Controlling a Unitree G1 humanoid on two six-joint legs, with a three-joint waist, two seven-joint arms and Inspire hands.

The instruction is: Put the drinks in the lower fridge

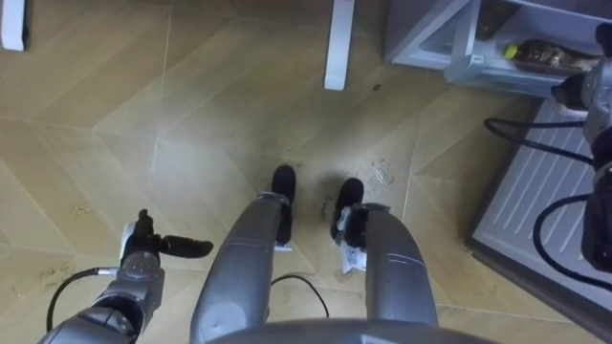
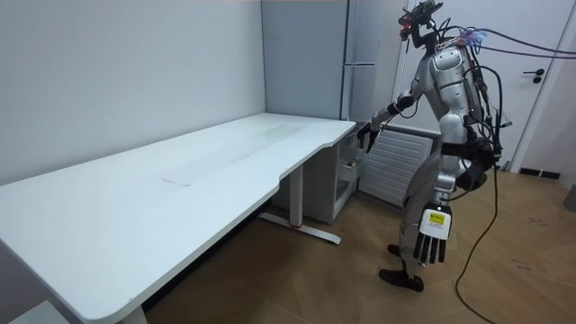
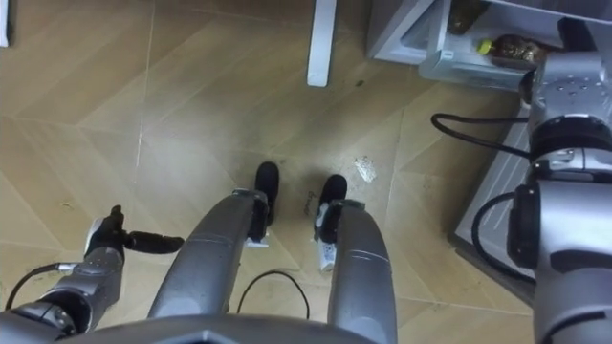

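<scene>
The lower fridge [image 1: 428,36] stands open at the upper right of the eye views. In it a dark drink bottle [image 1: 537,53] with a yellow cap lies on its side on a shelf [image 3: 469,69]; a second dark bottle [image 3: 466,13] shows behind it. My right hand [image 2: 364,134] reaches toward that compartment with its fingers hanging loose and holds nothing; its wrist [image 3: 566,84] is just right of the bottle. At my side my left hand [image 1: 158,247] hangs low with straight fingers and is empty. I stand upright in front of the fridge [image 2: 360,54].
A white table [image 2: 180,180] stretches away on the room view's left; its leg [image 1: 338,43] stands on the wooden floor [image 1: 143,124] just left of the fridge. A white ribbed panel [image 1: 545,182] lies close by my right side.
</scene>
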